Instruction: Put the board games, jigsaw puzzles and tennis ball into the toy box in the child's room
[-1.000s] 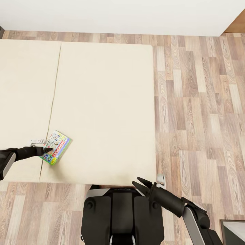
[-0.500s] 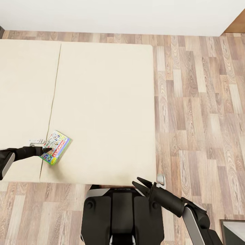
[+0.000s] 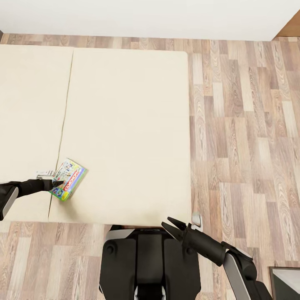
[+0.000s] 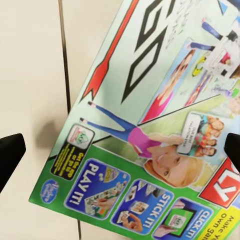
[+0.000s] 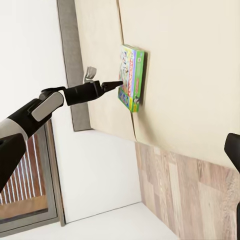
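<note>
A green-edged Monopoly board game (image 3: pixel 68 179) lies flat on the cream bed (image 3: pixel 125 125), beside the seam between the two mattress halves and near the front edge. My left gripper (image 3: pixel 56 183) is at the box's left edge. In the left wrist view the printed lid (image 4: pixel 150 115) spans the space between the spread black fingertips (image 4: pixel 10 155), so the left gripper (image 4: pixel 120 150) is open. My right gripper (image 3: pixel 174 225) hangs open over the bed's front edge, holding nothing. From the right wrist view I see the board game (image 5: pixel 131 77) with the left gripper (image 5: pixel 114 85) pointing at it.
Wood-plank floor (image 3: pixel 246 146) runs along the bed's right side and front. A white wall (image 3: pixel 146 16) stands behind the bed, with a wooden door corner (image 3: pixel 291 29) at the far right. A small grey part of my right wrist shows at the bed's front right corner.
The whole view has shifted slightly, so the camera has moved. Both grippers and the board game stay where they were.
</note>
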### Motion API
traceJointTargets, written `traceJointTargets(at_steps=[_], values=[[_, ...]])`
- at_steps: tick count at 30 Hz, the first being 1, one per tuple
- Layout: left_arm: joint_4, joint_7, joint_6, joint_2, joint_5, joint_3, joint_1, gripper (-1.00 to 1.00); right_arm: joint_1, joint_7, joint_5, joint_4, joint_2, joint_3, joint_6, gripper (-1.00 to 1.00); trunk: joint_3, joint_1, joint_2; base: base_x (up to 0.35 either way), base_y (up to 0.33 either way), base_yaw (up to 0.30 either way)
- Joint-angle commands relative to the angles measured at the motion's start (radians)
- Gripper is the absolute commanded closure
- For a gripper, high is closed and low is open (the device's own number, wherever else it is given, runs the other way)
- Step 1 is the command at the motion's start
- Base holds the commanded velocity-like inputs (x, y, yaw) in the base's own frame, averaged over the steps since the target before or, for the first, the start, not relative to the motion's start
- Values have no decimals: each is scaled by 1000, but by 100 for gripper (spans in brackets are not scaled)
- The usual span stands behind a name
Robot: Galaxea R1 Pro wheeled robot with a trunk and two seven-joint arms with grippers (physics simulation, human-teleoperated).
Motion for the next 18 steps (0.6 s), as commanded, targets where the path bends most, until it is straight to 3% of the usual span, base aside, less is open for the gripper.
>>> traceJointTargets(at_steps=[1, 18], values=[[-1, -2, 6, 0, 5, 2, 0, -100, 0, 2, -4, 0, 1, -1, 7, -100, -2, 1, -2, 0, 0, 0], [11, -1, -17, 0, 5, 4, 0, -100, 0, 2, -5, 0, 1, -5, 6, -100, -18, 1, -2, 0, 0, 0]])
